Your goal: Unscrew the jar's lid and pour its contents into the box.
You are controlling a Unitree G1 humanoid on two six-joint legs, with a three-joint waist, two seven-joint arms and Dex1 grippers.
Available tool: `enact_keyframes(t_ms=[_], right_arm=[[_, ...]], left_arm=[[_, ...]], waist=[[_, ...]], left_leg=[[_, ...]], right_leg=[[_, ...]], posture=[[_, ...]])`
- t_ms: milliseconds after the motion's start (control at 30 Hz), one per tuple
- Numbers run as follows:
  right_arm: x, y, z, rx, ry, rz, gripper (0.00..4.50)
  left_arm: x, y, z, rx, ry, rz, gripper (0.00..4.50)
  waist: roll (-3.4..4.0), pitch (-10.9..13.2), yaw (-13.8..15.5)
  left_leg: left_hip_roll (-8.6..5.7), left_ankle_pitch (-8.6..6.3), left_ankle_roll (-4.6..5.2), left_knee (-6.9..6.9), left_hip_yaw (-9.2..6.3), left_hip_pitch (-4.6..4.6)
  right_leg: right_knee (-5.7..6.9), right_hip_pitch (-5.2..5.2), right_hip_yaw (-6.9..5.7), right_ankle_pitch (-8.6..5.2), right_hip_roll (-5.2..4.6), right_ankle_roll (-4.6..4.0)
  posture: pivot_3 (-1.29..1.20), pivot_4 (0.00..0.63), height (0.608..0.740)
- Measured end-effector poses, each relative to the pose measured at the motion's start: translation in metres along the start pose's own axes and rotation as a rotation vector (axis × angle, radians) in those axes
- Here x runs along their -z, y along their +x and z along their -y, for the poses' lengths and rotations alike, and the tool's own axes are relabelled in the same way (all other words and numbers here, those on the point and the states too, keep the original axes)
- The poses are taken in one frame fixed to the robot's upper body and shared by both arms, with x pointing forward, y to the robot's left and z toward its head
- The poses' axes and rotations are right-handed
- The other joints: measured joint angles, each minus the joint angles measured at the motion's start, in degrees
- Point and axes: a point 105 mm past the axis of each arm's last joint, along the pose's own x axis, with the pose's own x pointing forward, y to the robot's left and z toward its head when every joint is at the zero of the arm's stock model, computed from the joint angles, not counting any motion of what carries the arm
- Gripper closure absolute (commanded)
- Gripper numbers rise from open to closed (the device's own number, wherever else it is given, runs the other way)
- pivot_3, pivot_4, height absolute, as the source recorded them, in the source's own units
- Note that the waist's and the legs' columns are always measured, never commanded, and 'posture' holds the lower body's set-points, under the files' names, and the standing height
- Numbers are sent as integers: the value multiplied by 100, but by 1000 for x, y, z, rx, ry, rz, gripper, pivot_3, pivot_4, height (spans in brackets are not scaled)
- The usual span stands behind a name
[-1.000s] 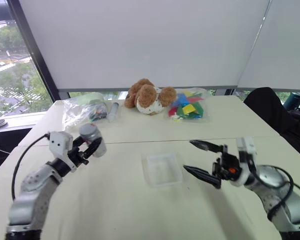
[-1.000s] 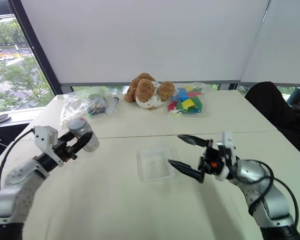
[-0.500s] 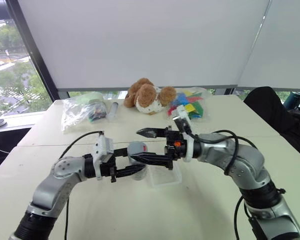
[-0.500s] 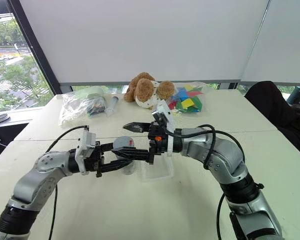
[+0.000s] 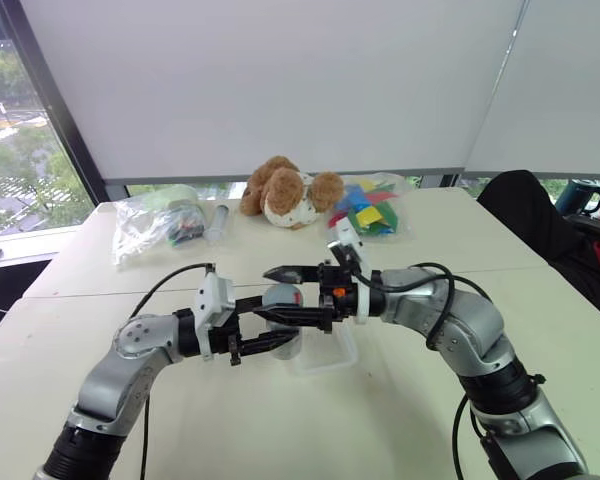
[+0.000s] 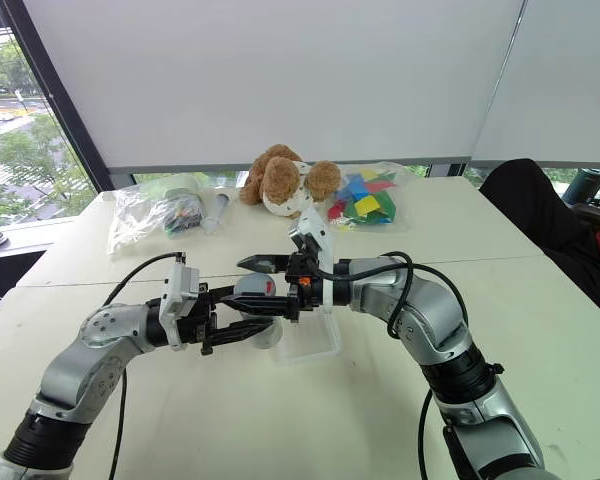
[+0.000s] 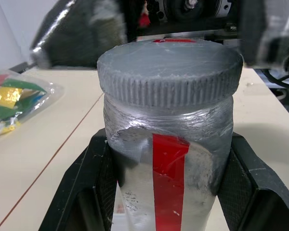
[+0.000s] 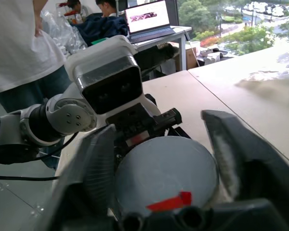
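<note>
- My left end effector (image 5: 265,330) grips the jar (image 7: 166,159) around its body, fingers pinching both sides of the silver wall with the red stripe facing my wrist camera.
- The jar hangs in the air over the near left edge of the box (image 5: 330,350), which sits on the tabletop (image 5: 400,420).
- The lid (image 7: 169,65) is on the jar, ridged rim seated all the way round, so no unscrewing is done yet.
- My right end effector (image 5: 283,293) is at the lid: in my right wrist view one finger (image 8: 98,168) stands on each side of the round cap with its red mark. It is still closing onto the lid, and I can't make out firm contact on both sides.
- Left to do: twist the lid off, then tip the contents into the box. I can't see the contents from here.
- Compared with a second ago: then my arms were wide apart, jar held out to my left, right fingers spread open by the box. Now both arms have swung in to meet at the middle, and the right fingers have drawn in around the lid.
</note>
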Motion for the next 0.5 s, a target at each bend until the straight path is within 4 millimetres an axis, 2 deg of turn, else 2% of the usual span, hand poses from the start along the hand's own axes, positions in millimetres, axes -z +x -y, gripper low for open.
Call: enact_keyframes(t_ms=[200, 267, 367, 500], right_arm=[[0, -8, -5, -98, -21, -2, 2181], [0, -15, -11, -193, -27, -21, 2181], [-11, -25, -20, -385, -65, -52, 2181], [-20, -28, -23, -536, -116, -71, 2181]], left_arm=[[-2, 5, 8, 50, 2, 9, 2386], [-3, 9, 16, 109, -1, 20, 2386], [-13, 17, 27, 225, 13, 61, 2386], [-22, 19, 33, 307, 35, 74, 2386]], waist=[[0, 0, 10], [1, 2, 7], [1, 3, -2], [1, 3, -34]], left_leg=[[0, 0, 0, 1, 2, 0], [0, 0, 0, 3, 5, 0], [1, 0, 0, 3, 6, 0], [7, 0, 0, -1, 5, 5]], right_leg=[[-1, 3, 0, 0, 0, 0], [-3, 4, 0, 0, 0, 0], [-2, 4, 0, 0, 5, 0], [0, 2, -1, 0, 12, 0]], posture=[[0, 150, 740], [0, 150, 740], [0, 150, 740], [0, 150, 740]])
